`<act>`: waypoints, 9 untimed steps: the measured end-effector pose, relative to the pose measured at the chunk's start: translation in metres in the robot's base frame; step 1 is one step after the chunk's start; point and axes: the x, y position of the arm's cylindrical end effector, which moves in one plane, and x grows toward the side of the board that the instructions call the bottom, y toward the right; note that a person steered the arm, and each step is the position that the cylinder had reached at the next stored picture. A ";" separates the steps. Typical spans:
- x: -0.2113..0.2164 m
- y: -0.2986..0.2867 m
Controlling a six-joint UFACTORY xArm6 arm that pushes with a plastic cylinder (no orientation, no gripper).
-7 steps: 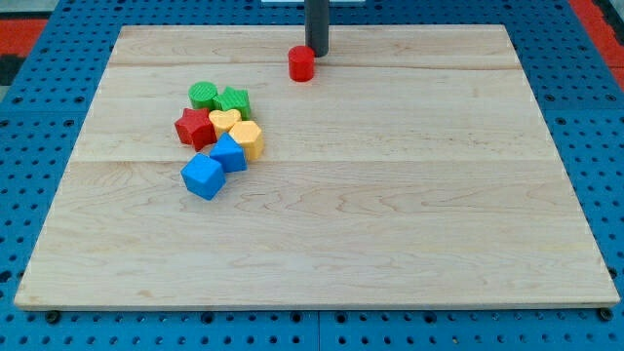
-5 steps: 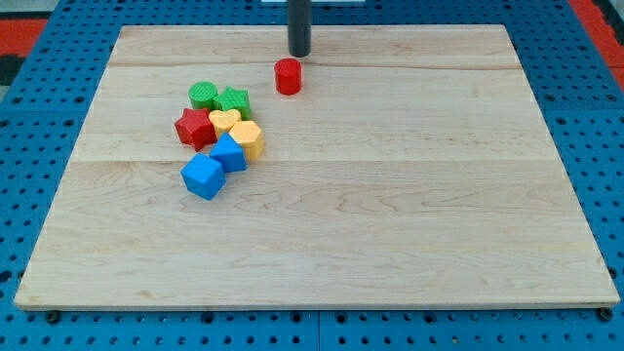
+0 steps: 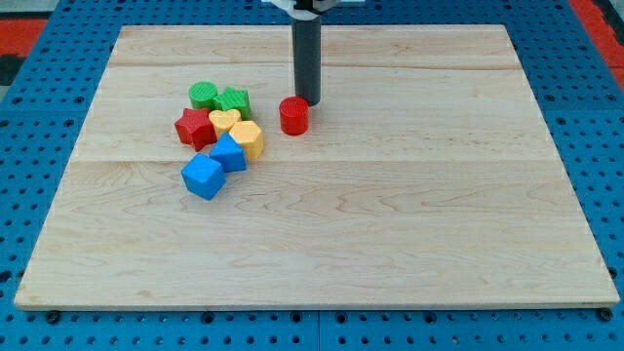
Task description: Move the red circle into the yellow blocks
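Observation:
The red circle (image 3: 294, 115) lies on the wooden board, a short way to the view's right of the block cluster. My tip (image 3: 308, 100) is just above and right of it in the view, touching or nearly touching it. The yellow heart (image 3: 224, 120) and a second yellow block (image 3: 249, 138) sit in the cluster, a small gap left of the red circle.
The cluster also holds a green circle (image 3: 203, 95), a green star-like block (image 3: 233, 99), a red star (image 3: 194, 127) and two blue blocks (image 3: 229, 153) (image 3: 203, 175). The wooden board (image 3: 390, 214) lies on a blue pegboard.
The red circle has slid down the view and slightly left, closer to the yellow blocks. My tip has followed it down the view from near the board's top edge.

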 end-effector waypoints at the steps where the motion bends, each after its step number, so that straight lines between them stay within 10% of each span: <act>1: 0.003 -0.001; 7: 0.038 -0.053; 9: -0.012 -0.008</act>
